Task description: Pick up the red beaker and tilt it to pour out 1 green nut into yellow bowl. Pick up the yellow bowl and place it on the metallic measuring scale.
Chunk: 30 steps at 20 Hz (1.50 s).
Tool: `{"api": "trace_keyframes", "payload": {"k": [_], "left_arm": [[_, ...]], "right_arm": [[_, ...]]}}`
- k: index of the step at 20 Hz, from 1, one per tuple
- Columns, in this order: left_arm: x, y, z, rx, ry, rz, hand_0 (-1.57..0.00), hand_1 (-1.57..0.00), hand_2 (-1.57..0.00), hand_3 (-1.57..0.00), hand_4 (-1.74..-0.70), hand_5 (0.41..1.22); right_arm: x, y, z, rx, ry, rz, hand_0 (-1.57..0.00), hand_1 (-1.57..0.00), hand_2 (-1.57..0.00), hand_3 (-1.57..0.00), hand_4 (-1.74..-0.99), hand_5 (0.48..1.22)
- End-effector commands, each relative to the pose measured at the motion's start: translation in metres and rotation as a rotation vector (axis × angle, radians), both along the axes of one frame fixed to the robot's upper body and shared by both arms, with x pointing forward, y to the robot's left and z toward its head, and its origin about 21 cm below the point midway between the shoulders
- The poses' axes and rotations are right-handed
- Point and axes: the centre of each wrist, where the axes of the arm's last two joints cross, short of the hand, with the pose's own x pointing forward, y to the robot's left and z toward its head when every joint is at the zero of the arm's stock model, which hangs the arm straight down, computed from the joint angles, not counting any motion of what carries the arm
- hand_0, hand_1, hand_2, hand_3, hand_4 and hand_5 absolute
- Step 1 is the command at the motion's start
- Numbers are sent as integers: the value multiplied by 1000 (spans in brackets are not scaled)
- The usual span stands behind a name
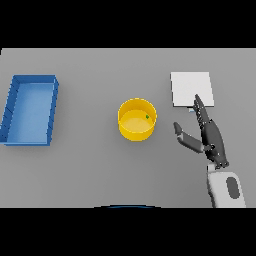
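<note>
1. A grey table fills the view.
2. Nearest, the right hand reaches in from the lower right, fingers straight and thumb spread wide, holding nothing.
3. The yellow bowl stands mid-table, left of that hand and apart from it, with a green nut inside near its right wall.
4. A blue tray lies far left.
5. Farthest, the pale square scale lies under the fingertips.
</note>
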Motion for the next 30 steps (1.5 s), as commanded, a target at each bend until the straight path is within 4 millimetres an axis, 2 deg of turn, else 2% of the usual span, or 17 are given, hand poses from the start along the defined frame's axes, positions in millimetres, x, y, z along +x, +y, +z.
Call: {"api": "trace_keyframes", "payload": {"k": [1, 4, 5, 6, 8, 9, 10, 11, 13, 16, 19, 22, 24, 25, 27, 28, 30], "left_arm": [[0, 13, -6, -74, -11, 56, -1571, -1564, -1564, -1437, -1719, 1220], [-1, 43, -35, -197, -12, 176, -1571, -1568, -1567, -1406, -1730, 1221], [-1, 55, -53, -224, 3, 217, -1571, -1568, -1568, -1439, -1732, 1221], [-3, 66, -61, -251, 18, 265, -1571, -1569, -1569, -1465, -1734, 1221], [-6, 79, -95, -355, 67, 345, -1571, -1570, -1569, -1503, -1736, 1221], [-9, 84, -110, -398, 78, 361, -1571, -1570, -1570, -1437, -1737, 1221], [-13, 90, -124, -428, 93, 394, -1571, -1570, -1570, -1464, -1738, 1221], [-17, 95, -138, -469, 103, 424, -1571, -1570, -1570, -1418, -1739, 1221], [-27, 106, -162, -543, 108, 471, -1571, -1571, -1571, -1473, -1739, 1221], [-41, 113, -181, -579, 101, 528, -1571, -1571, -1571, -1521, -1740, 1221], [-59, 112, -196, -599, 80, 528, -1571, -1571, -1571, -1415, -1740, 1221], [-74, 110, -203, -611, 72, 539, -1571, -1571, -1571, -1340, -1738, 1221], [-81, 108, -210, -634, 60, 549, -1571, -1571, -1571, -1319, -1737, 1146], [-85, 107, -211, -644, 62, 537, -1571, -1571, -1571, -1369, -1682, 1106], [-92, 103, -219, -651, 92, 524, -1571, -1571, -1571, -1442, -1588, 962], [-95, 103, -219, -655, 102, 518, -1571, -1571, -1571, -1273, -1502, 896], [-102, 102, -220, -650, 143, 498, -1571, -1571, -1571, -935, -1253, 810]], "right_arm": [[-1, 0, -1, -4, 13, -4, 1, 1, 1, 1, -1298, 651], [0, 3, -3, 11, 33, -10, 1, 1, 1, 1, -1276, 651], [0, 4, -4, 18, 35, 2, 1, 1, 1, 1, -1276, 654], [2, 6, -1, 22, 38, 4, 1, 1, 1, 1, -1275, 656], [0, 2, -4, 5, 34, -2, 1, 1, 1, 1, -1285, 663], [0, 1, -5, -6, 31, -2, 1, 1, 1, 1, -1293, 667], [-2, 0, -5, -5, 21, 2, 1, 1, 1, 1, -1302, 671], [-1, -2, -7, -7, 31, 7, 1, 1, 1, 1, -1307, 677], [-3, -2, -8, -13, 17, 11, 1, 1, 1, 1, -1306, 688], [-1, 1, -3, -16, 15, 17, 1, 1, 1, 1, -1304, 707], [-4, -5, -6, -25, 29, 6, 1, 1, 1, 1, -1309, 720], [-3, -2, -6, -37, 18, 0, 1, 1, 1, 1, -1327, 724], [-6, -1, -7, -28, 23, 8, 1, 1, 1, 1, -1335, 725], [-3, -2, -6, -29, 26, 4, 1, 1, 1, 1, -1336, 727], [-1, -3, -6, -45, 29, -3, 1, 1, 1, 1, -1326, 728], [-3, 1, -6, -34, 14, 10, 1, 1, 1, 1, -1326, 730], [-3, 0, -5, -35, 11, 12, 1, 1, 1, 1, -1327, 730]]}}
